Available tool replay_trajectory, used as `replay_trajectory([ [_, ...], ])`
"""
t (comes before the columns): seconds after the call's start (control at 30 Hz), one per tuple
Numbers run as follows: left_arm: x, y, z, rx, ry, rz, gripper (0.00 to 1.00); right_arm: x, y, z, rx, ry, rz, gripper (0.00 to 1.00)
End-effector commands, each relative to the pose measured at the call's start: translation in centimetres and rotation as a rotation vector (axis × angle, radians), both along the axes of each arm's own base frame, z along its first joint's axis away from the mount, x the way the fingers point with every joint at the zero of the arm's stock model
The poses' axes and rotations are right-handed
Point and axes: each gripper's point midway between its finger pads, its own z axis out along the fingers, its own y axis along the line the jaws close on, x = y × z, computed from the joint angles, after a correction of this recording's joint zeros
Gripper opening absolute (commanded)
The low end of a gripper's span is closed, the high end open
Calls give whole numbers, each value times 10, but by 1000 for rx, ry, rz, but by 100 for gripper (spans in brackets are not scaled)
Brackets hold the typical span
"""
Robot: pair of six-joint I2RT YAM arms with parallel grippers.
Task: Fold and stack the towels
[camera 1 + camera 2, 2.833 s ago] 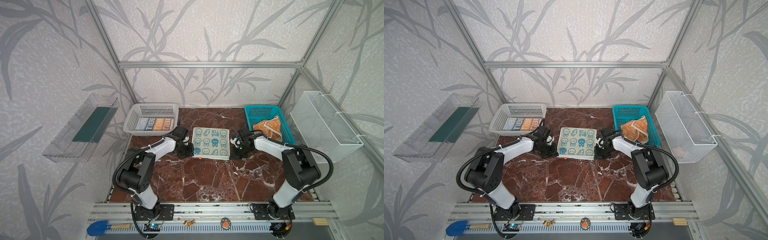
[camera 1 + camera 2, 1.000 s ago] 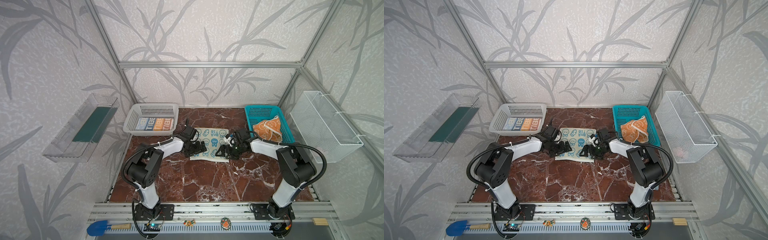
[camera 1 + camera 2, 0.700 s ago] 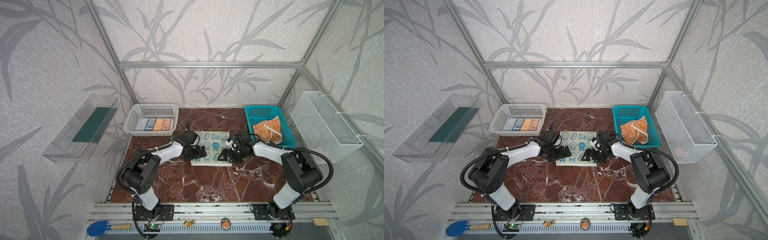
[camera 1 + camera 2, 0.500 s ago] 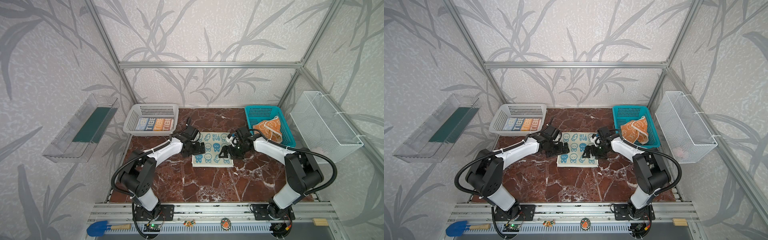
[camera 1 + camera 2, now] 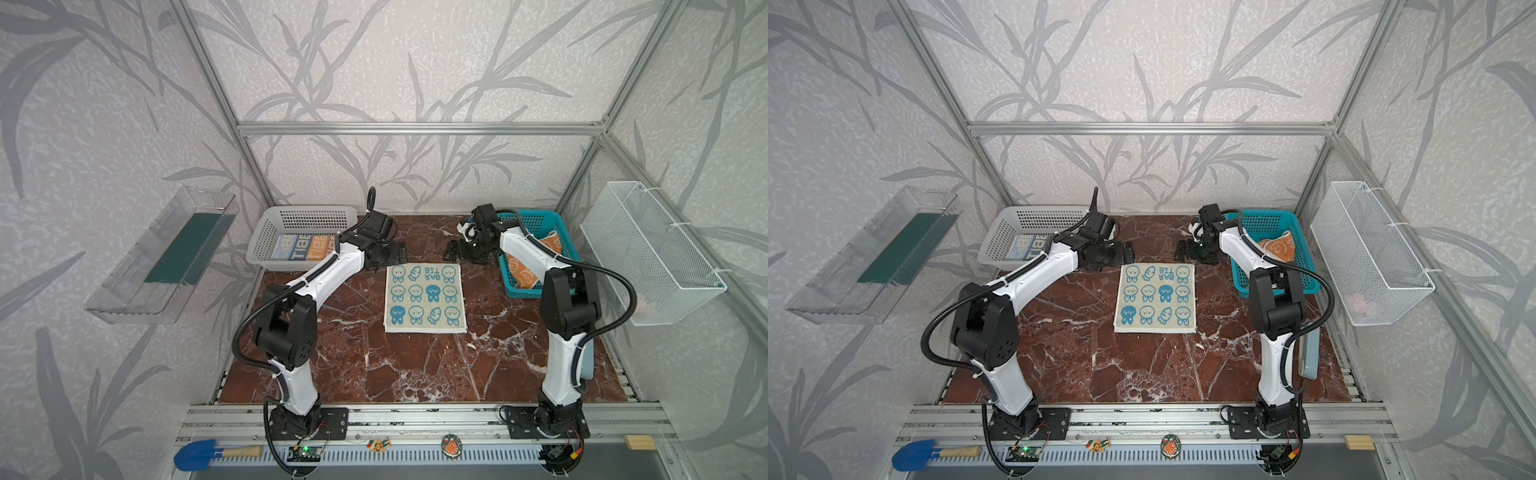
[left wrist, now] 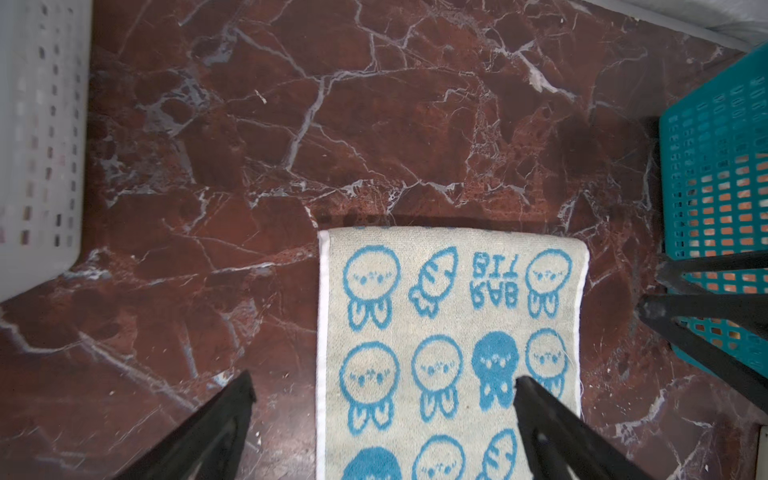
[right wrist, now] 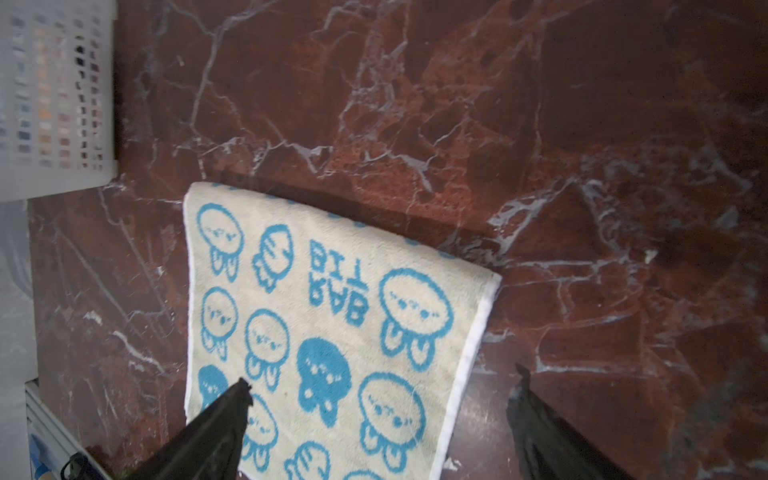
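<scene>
A cream towel with blue bunnies (image 5: 424,297) (image 5: 1156,297) lies flat in the middle of the marble table, its far edge a rounded fold. My left gripper (image 5: 392,253) (image 5: 1121,252) hovers open at its far left corner, and my right gripper (image 5: 457,249) (image 5: 1185,249) hovers open at its far right corner. The left wrist view shows the left gripper (image 6: 384,378) spread wide above the cream towel (image 6: 449,332), touching nothing. In the right wrist view the right gripper (image 7: 380,378) straddles the cream towel's (image 7: 332,311) white side hem, empty. A striped lettered towel (image 5: 301,248) and an orange towel (image 5: 521,270) lie in baskets.
The white basket (image 5: 307,212) sits at the back left and the teal basket (image 5: 536,214) at the back right, close beside the right arm. A clear tray (image 5: 162,257) and a wire basket (image 5: 652,257) hang on the side walls.
Both grippers, which were over the cream towel half a second ago, have drawn back to its far edge. The towel lies slightly nearer the front than 2.8 seconds ago.
</scene>
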Motion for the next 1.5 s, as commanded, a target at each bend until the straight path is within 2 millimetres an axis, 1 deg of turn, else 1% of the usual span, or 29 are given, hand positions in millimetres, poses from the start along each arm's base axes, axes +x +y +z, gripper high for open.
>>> replay_trajectory([
  [0.0, -5, -11, -15, 20, 81, -58, 99, 2, -11, -12, -72, 41, 15, 88],
  [0.13, -5, -14, -33, 34, 136, -71, 99, 8, -15, -33, -115, 72, 34, 79],
  [0.2, -5, -13, -40, 40, 148, -71, 99, 9, -17, -38, -128, 75, 40, 77],
  [0.27, -5, -13, -44, 42, 156, -73, 99, 11, -19, -45, -133, 80, 39, 73],
  [0.4, -3, -17, -50, 32, 178, -84, 99, 15, -23, -59, -142, 106, 36, 64],
  [0.43, -2, -17, -52, 29, 182, -86, 99, 16, -23, -61, -138, 110, 38, 60],
  [0.5, 0, -17, -54, 31, 190, -88, 99, 18, -22, -65, -136, 113, 36, 58],
  [0.57, 3, -17, -57, 23, 205, -90, 99, 19, -21, -68, -131, 118, 38, 52],
  [0.67, 7, -16, -63, 17, 233, -95, 99, 19, -20, -76, -131, 145, 43, 45],
  [0.87, 20, 0, -75, 60, 292, -82, 99, 19, -18, -81, -121, 148, 46, 28],
  [1.03, 32, 10, -86, 86, 311, -72, 99, 18, -15, -82, -107, 151, 53, 18],
  [1.13, 38, 10, -92, 67, 319, -70, 94, 18, -15, -83, -106, 150, 55, 14],
  [1.37, 51, 3, -104, 38, 311, -96, 80, 18, -14, -85, -101, 156, 57, 9],
  [1.47, 54, 2, -111, 23, 320, -102, 69, 18, -14, -84, -100, 154, 58, 6],
])
